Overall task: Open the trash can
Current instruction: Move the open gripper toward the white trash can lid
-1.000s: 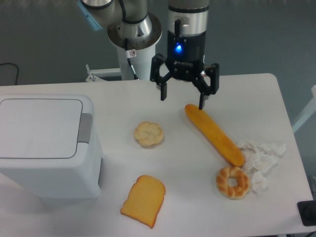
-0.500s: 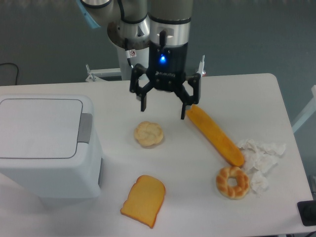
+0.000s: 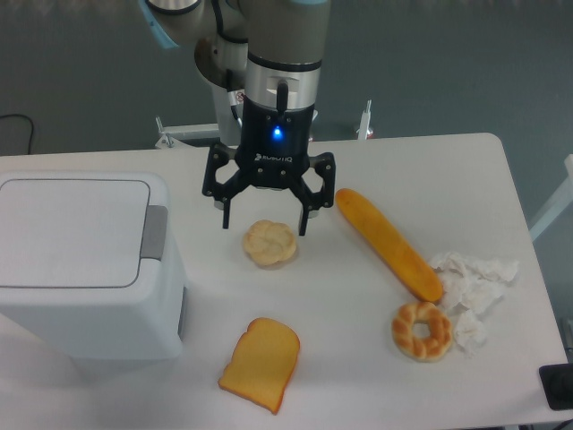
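My gripper (image 3: 266,222) hangs over the middle of the white surface (image 3: 448,170), nearer its far edge, with its two fingers spread wide apart and nothing between them. The fingertips point down, high above a small round bread roll (image 3: 269,243) that lies slightly toward the near edge; neither tip touches it.

The trash can (image 3: 85,269), a large white boxy bin with rounded corners, stands at the left edge of the surface. Its flat rectangular lid (image 3: 72,231) lies shut, and the grey push-button tab (image 3: 154,233) sits on the lid's right side, the side that faces me. The gripper is well apart from it, to its right.

Other things lie on the surface. A long baguette (image 3: 387,242) runs diagonally toward the right edge. A ring-shaped pastry (image 3: 421,330) and some crumpled white paper (image 3: 473,287) sit near the near right corner. A slice of toast (image 3: 260,363) lies close to the near edge.

I judge that I am in the approach step, with the lid not yet opened. The next move calls for travel left, across to the grey tab, clear of the roll. There I would bring one fingertip down over the tab and press it firmly, so that the hinged lid can spring up.
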Controlling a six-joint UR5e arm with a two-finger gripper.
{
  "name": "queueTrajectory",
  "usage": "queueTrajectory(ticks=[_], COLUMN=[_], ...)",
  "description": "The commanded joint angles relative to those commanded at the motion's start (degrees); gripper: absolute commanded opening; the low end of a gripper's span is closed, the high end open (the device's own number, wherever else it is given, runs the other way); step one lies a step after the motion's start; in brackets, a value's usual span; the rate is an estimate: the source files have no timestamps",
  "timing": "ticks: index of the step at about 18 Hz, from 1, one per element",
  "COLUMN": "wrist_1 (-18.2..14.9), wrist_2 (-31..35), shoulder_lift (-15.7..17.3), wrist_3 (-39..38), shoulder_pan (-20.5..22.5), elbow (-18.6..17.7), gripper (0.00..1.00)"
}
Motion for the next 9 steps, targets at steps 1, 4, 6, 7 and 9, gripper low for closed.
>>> queueTrajectory(ticks=[1,4,6,7,9], wrist_1=[0.0,0.0,0.0,0.0,0.0], wrist_2=[-0.2,-3.4,-4.8,-5.4,-6.2], shoulder_lift=[0.0,0.0,0.0,0.0,-0.2], wrist_3=[-0.1,-0.3,-0.3,-0.3,-0.2], shoulder_pan=[-0.1,-0.1,-0.1,-0.1,-0.7], elbow=[0.0,-0.3,-0.5,-0.7,-1.1], gripper=[1.0,1.0,1.0,1.0,1.0])
